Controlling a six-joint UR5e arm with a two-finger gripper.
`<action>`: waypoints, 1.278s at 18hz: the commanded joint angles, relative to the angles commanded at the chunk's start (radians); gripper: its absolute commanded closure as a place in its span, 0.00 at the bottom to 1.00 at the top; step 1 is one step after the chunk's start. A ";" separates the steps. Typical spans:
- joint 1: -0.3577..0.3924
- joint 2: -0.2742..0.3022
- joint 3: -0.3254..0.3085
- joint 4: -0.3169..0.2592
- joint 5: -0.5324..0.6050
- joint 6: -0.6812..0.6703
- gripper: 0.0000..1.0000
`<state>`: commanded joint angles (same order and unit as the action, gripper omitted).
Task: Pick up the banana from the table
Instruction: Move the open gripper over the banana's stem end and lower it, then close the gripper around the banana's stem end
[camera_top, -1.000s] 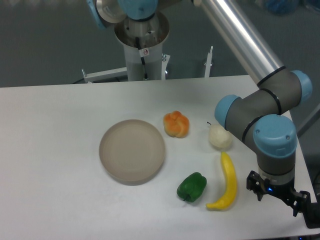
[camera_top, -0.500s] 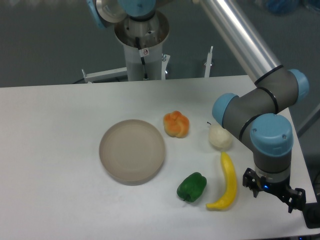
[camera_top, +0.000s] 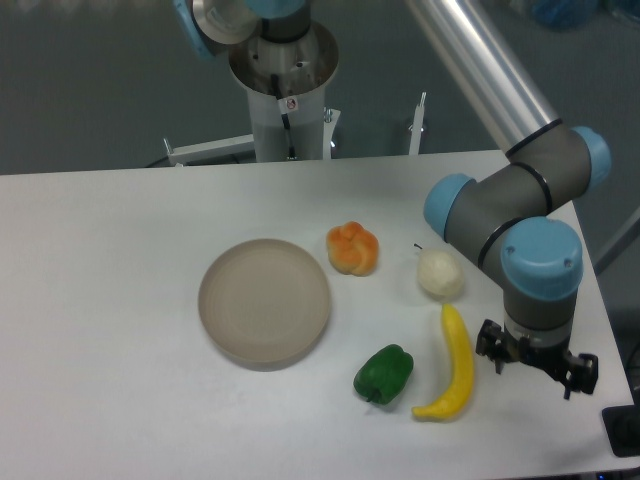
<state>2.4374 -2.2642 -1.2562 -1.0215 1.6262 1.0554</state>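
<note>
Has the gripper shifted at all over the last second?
Yes. The gripper has moved left and slightly up in the picture, closing on the banana, which lies where it did on the table.

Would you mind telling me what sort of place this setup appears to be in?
Most likely a robotics lab or test bench, not a kitchen. An industrial-style arm with its gripper works over a plain white table, where toy food is laid out: a banana, a green pepper and an empty plate.
</note>
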 joint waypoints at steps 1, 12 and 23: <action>0.005 0.003 -0.008 -0.017 -0.014 -0.008 0.00; -0.008 -0.028 -0.075 0.027 -0.085 -0.230 0.00; -0.038 -0.029 -0.123 0.075 -0.074 -0.241 0.00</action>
<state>2.3992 -2.2933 -1.3790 -0.9465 1.5524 0.8146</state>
